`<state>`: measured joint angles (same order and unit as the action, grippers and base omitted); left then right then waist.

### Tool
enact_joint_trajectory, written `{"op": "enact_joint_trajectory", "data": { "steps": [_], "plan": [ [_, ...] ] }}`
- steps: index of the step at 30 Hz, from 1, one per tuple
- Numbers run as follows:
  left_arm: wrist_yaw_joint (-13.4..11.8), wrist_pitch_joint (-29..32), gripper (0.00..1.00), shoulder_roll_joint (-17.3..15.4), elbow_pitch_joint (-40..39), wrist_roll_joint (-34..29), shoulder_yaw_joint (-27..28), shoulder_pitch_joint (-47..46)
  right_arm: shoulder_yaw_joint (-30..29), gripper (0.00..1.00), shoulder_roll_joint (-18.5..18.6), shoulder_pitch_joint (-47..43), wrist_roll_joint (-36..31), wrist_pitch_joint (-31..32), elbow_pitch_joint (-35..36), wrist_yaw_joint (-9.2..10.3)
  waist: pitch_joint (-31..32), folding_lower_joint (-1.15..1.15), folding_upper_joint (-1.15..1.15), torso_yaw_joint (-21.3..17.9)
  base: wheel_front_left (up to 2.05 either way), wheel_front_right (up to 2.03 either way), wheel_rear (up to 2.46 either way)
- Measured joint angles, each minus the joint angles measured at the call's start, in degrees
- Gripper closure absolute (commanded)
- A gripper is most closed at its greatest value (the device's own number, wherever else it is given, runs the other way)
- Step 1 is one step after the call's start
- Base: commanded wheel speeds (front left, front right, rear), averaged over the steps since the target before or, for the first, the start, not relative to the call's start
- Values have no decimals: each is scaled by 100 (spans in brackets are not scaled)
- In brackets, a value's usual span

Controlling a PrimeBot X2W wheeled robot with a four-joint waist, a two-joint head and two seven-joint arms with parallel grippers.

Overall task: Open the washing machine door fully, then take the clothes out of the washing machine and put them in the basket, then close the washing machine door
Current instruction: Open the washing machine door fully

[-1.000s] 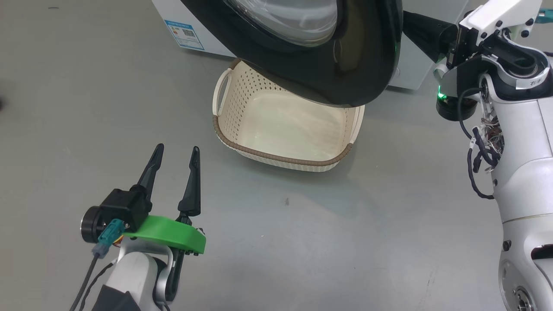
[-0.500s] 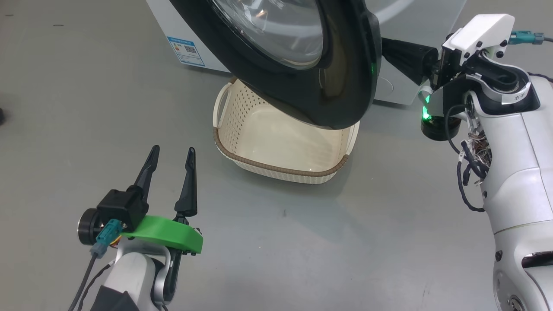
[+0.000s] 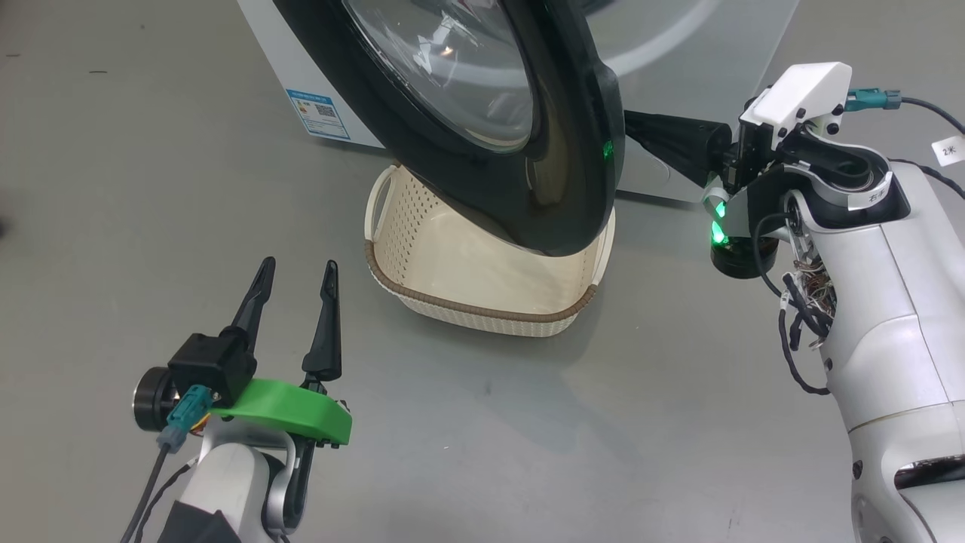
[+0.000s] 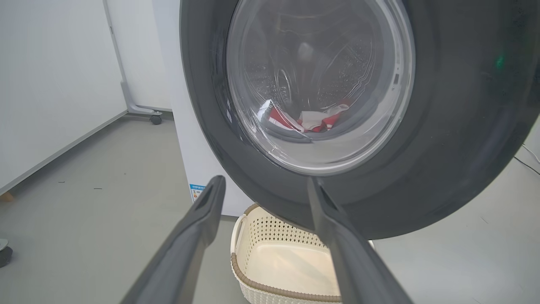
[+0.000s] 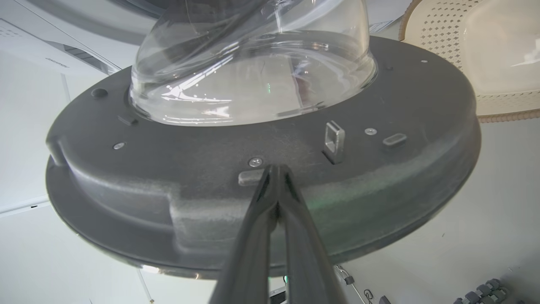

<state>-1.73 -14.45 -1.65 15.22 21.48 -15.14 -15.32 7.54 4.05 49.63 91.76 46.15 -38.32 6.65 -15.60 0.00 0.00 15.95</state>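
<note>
The washing machine door (image 3: 573, 188), black-rimmed with a clear glass bowl, stands partly swung out from the white washing machine (image 3: 294, 68) and hangs over the cream basket (image 3: 467, 311). My right gripper (image 3: 635, 124) is shut, and its tips (image 5: 276, 169) press against the door's grey inner face (image 5: 168, 177) just below the glass. My left gripper (image 3: 294, 273) is open and holds nothing, low at the left, in front of the door (image 4: 455, 126). Through the glass, red and white clothes (image 4: 308, 120) lie in the drum. The basket (image 4: 253, 279) holds nothing that I can see.
A blue label (image 3: 318, 113) marks the machine's lower corner. Grey floor spreads to the left and front of the basket. In the left wrist view a white wall panel on a castor (image 4: 156, 119) stands at the left, and a cable (image 4: 529, 154) lies at the right.
The door has swung further out, its edge moving leftward, with my shut right gripper following against its inner side. The head camera has shifted a little. My left gripper has stayed put.
</note>
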Motion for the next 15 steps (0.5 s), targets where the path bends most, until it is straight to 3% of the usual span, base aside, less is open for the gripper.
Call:
{"op": "enact_joint_trajectory", "data": {
  "steps": [15],
  "plan": [
    [0, 0, 0, 0, -33, -42, -19, 9, 558, 100, 3, -203, 721, 51, 152, 3, 2, 0, 0, 5, 0, 0, 0]
  ]
}}
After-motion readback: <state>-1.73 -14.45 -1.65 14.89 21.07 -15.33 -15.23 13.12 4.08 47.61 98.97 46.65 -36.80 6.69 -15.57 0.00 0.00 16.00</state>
